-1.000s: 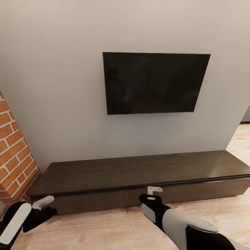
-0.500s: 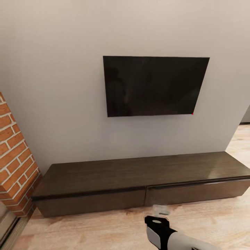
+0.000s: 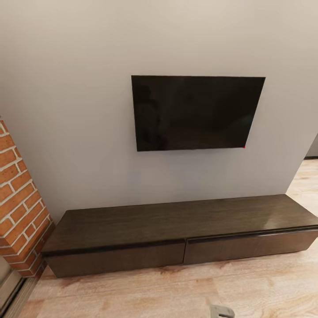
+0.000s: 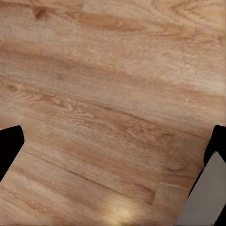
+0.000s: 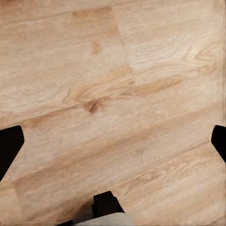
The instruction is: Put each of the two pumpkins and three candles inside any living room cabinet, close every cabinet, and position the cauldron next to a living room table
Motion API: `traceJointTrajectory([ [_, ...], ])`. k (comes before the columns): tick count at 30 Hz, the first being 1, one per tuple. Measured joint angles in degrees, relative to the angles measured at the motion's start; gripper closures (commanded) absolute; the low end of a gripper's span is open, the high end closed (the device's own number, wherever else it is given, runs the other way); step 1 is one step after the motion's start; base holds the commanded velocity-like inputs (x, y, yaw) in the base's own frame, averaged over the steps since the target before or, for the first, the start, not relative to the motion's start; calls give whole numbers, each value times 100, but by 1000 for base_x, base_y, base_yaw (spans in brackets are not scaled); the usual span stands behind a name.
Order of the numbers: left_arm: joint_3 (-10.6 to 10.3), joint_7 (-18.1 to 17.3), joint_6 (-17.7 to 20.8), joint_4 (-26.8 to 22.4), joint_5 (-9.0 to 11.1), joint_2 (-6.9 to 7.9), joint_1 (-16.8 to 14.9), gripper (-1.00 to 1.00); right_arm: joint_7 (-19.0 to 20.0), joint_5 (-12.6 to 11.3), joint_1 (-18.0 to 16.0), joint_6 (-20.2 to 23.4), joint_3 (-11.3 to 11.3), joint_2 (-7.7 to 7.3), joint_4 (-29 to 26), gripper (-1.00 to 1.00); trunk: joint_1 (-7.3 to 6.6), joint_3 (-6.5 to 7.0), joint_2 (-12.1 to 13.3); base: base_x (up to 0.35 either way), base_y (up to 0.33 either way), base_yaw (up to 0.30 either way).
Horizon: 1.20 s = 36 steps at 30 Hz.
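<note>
While the low cabinet (image 3: 176,240) under the TV (image 3: 196,112) looks fully shut, no pumpkins, candles or cauldron are around. Both hands hang spread and empty over the floor (image 4: 113,94). Backing up blind could clip something.

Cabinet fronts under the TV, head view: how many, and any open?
2. The left front and the right front sit side by side along the low cabinet below the TV. Both look shut. More cabinets may lie outside the frame.
</note>
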Motion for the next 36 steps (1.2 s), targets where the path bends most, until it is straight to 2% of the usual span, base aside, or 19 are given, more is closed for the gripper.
traceJointTrajectory([
  [3,-168,0,-25,7,-1,-45,83,-100,3,-3,169,165,0,-108,18,-100,-66,54,120,0,0,0],
  [6,-351,0,-38,9,1,-101,153,-100,9,-3,392,252,0,-152,35,-100,-89,72,162,0,0,0],
  [9,-440,0,-71,9,0,-146,216,-100,18,2,559,284,3,-243,41,-100,-89,72,162,0,0,0],
  [11,-472,5,-98,9,10,-233,282,-100,24,4,613,328,4,-289,41,-100,-89,72,162,0,0,0],
  [14,-488,18,-112,7,18,-392,352,-100,38,14,656,511,-4,-346,38,-100,-89,72,162,0,0,0],
  [16,-490,29,-115,4,24,-447,369,-100,43,15,665,627,1,-362,35,-100,-89,73,162,0,0,0],
  [24,-483,29,-117,-24,39,-493,380,-100,61,5,672,668,7,-375,24,-100,-89,73,162,0,0,0],
  [30,-462,16,-121,-31,56,-755,380,-100,63,7,672,669,14,-373,10,-100,-89,73,162,0,0,0],
  [36,-456,16,-124,-33,61,-863,380,-100,63,-30,672,664,4,-378,-8,-100,-89,73,162,0,0,0],
])
